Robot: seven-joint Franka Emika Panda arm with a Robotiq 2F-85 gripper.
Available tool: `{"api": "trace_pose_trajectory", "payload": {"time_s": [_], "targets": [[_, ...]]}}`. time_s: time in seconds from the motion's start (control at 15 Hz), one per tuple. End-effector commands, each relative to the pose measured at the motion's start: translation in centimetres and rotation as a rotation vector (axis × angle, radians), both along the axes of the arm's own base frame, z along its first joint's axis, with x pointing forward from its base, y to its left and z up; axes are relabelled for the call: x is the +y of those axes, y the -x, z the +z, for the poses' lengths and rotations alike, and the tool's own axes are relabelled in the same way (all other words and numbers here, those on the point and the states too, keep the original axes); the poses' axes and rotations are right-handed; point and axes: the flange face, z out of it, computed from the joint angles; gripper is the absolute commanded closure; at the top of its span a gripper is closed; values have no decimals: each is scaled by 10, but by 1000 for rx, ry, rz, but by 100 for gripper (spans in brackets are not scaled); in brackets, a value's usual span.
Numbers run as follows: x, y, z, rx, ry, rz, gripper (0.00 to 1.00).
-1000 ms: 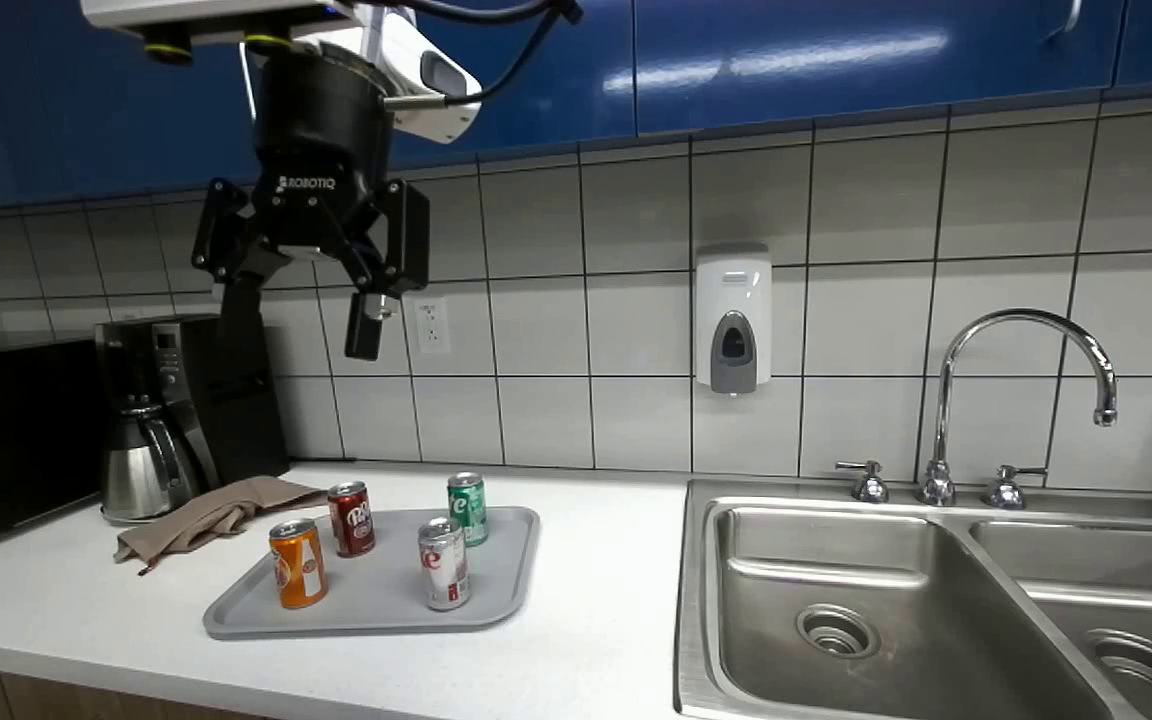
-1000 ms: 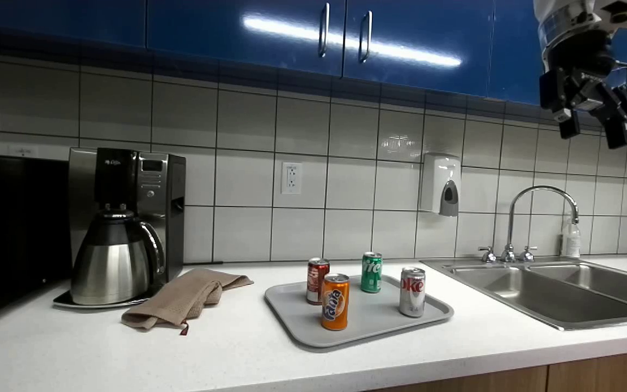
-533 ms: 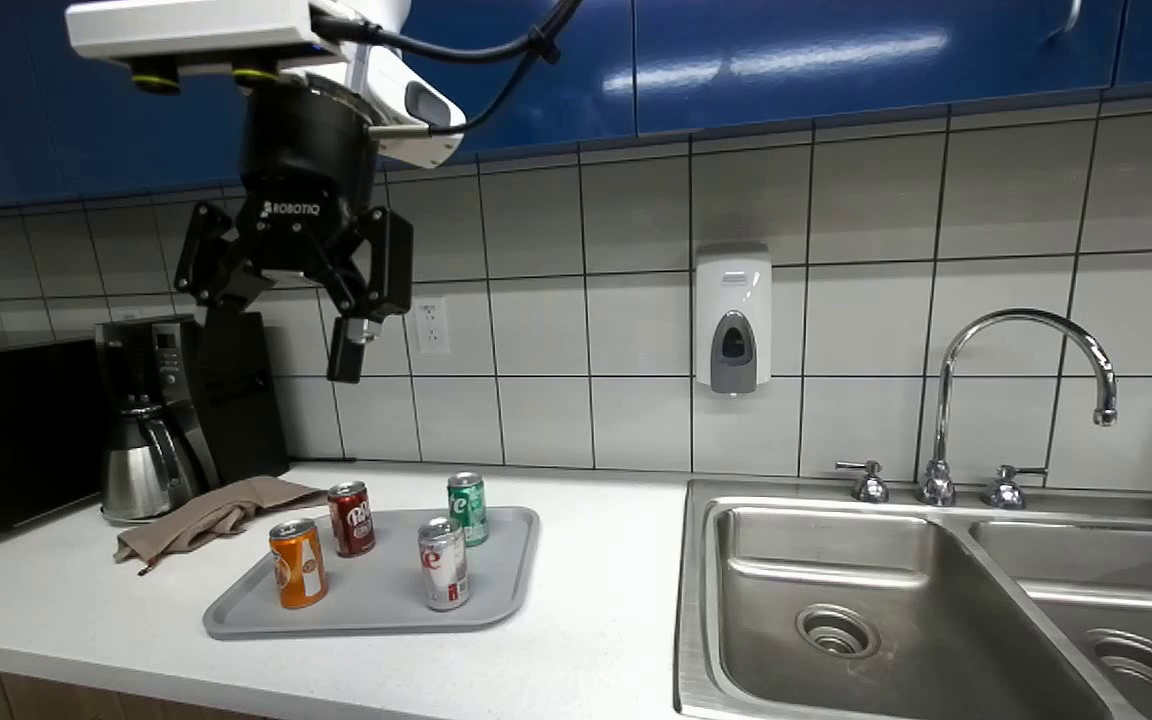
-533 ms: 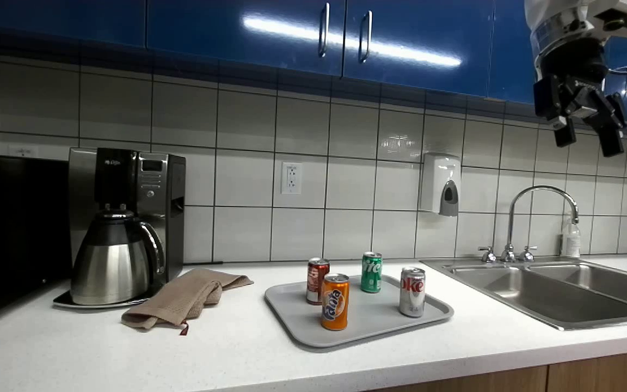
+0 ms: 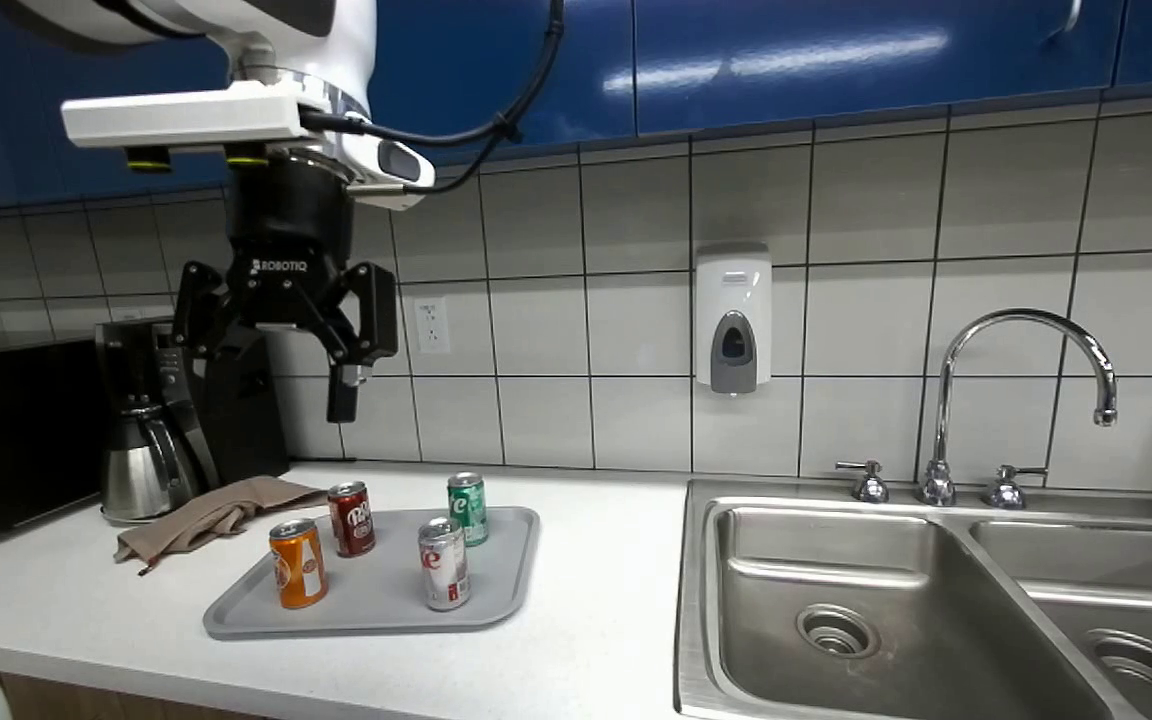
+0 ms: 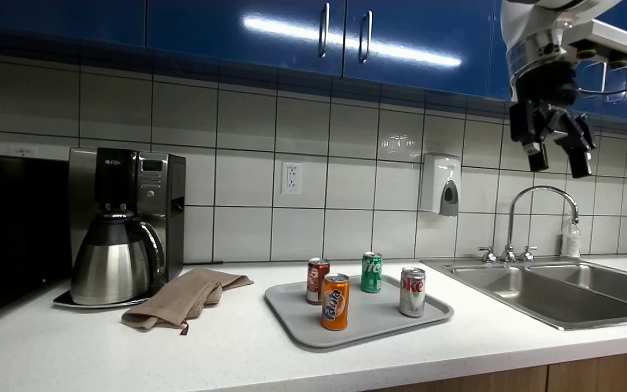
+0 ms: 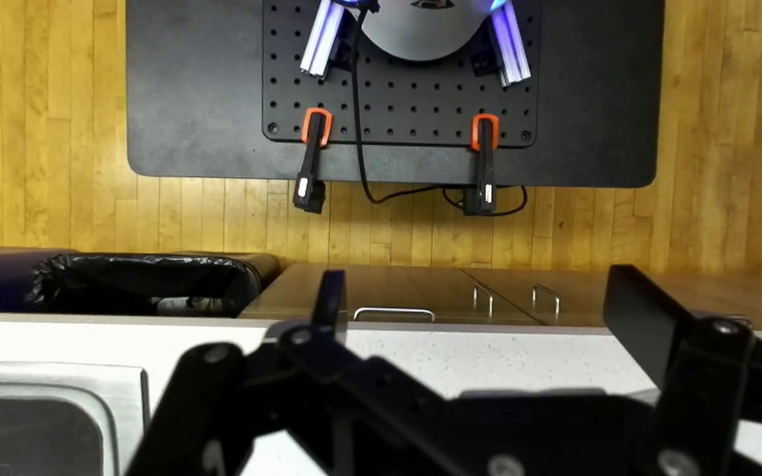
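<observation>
On the white speckled countertop (image 6: 210,354) lies a matte grey rectangular tray (image 6: 373,324) with rounded corners; high in the air hangs the black two-fingered gripper (image 6: 559,165), its fingers (image 6: 579,165) spread wide. Upright and spaced apart on the tray stand a bright orange cylindrical metal can (image 6: 335,302) marked Fanta in dark blue, a silver metal can (image 6: 412,294) with red lettering, a dark red metal can (image 5: 351,522) and a green metal can (image 6: 371,273), both with white lettering.
</observation>
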Motion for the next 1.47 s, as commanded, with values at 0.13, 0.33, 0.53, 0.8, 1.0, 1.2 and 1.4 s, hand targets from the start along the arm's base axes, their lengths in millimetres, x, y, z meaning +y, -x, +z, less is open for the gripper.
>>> {"api": "trace_pose_trajectory", "payload": {"time_s": [0.13,0.33,0.53,0.8,1.0,1.2,1.4], "targets": [[13,-16,-26,-56,18,21,0],[14,-31,-40,-81,10,31,0],[16,-50,-59,-90,9,43,0],[21,-75,-84,-82,5,60,0],[24,-95,-103,-85,4,64,0],[30,-114,-119,-94,0,71,0],[32,-130,-132,-105,17,79,0]]}}
